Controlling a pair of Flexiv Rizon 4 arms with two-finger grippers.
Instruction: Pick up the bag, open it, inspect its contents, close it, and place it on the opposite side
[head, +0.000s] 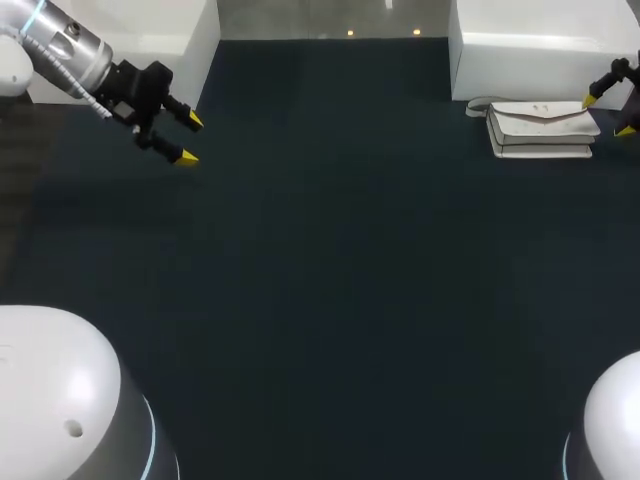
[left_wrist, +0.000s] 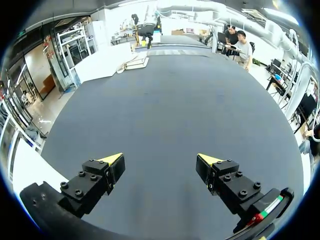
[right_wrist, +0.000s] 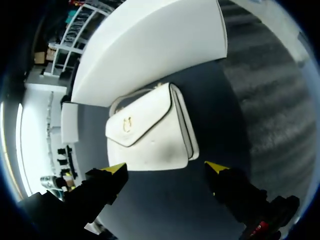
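Both spread and empty: left gripper (head: 190, 139) upper left; right gripper (head: 607, 115) beside the bag (head: 540, 130) should grasp it next, as pickup is not yet done.

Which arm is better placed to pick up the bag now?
Right. The right gripper is open beside the bag, which lies just ahead of it; the left gripper is far across the table.

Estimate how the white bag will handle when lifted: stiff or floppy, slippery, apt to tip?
The bag probably holds its shape: its flap and edges look crisp and boxy. Its smooth, leather-like surface may be somewhat slippery for the right end effector. It seems to lie flat, so it should not tip, but its thin strap will likely dangle loosely.
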